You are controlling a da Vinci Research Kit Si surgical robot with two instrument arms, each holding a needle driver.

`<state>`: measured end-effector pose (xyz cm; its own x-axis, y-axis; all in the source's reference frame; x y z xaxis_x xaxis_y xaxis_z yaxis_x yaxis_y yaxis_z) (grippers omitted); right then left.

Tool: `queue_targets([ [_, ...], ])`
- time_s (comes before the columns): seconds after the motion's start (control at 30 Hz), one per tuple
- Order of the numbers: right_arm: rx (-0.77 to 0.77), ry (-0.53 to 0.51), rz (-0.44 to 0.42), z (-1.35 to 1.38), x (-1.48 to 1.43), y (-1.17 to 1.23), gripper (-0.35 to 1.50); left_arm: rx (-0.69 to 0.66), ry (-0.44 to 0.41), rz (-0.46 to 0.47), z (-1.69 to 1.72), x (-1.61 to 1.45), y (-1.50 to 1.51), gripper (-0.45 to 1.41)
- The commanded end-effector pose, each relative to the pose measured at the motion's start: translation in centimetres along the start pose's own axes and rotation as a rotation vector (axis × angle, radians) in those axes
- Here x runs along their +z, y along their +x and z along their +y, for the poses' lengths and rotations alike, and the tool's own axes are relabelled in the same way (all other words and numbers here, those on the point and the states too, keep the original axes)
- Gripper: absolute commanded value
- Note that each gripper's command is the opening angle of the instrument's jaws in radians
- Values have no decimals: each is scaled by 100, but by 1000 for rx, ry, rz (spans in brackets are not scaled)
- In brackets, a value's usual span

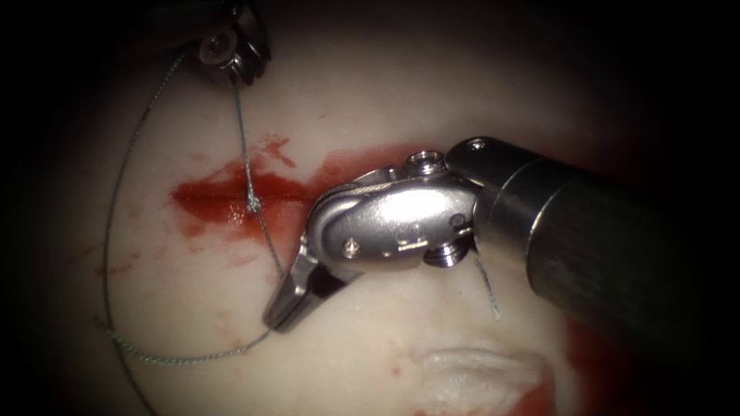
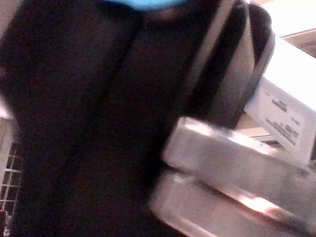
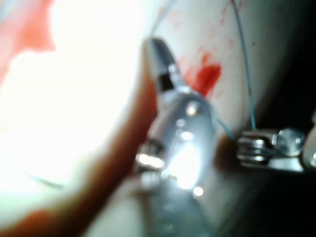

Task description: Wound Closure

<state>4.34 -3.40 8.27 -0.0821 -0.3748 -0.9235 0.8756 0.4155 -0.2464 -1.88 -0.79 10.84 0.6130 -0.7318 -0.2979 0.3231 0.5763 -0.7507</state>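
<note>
On the pale tissue (image 1: 401,100) the cut (image 1: 231,196) lies under red fluid. A knot (image 1: 253,202) sits on the cut. One strand of thread (image 1: 243,131) rises taut from it to my left tool (image 1: 239,65) at the far edge, whose jaws are shut on it. Another strand slants down to my right tool (image 1: 287,308), whose jaws are shut on the thread just below the cut. From there the thread loops (image 1: 116,231) left and back up to the left tool. In the right wrist view my right tool (image 3: 158,54) points past the red patch, with the left tool (image 3: 266,150) beside it.
A short cut end of thread (image 1: 487,291) lies on the tissue under the right tool's wrist. More red fluid (image 1: 586,354) pools near a pale raised fold (image 1: 478,370) at the near edge. A white labelled box (image 2: 289,118) stands beyond the left arm.
</note>
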Motion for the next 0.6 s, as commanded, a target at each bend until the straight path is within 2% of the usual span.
queue_targets([
  [0.03, 1, -14, 12, 10, -2, 1, -35, -10, -13, -12, 9, -5, -16, -45],
  [0.23, 7, -32, 21, 6, -1, 10, -35, -14, 1, -5, 7, -7, -22, -45],
  [0.6, 28, -55, 16, 3, 2, 5, -35, -47, 124, 75, 7, -6, -20, -45],
])
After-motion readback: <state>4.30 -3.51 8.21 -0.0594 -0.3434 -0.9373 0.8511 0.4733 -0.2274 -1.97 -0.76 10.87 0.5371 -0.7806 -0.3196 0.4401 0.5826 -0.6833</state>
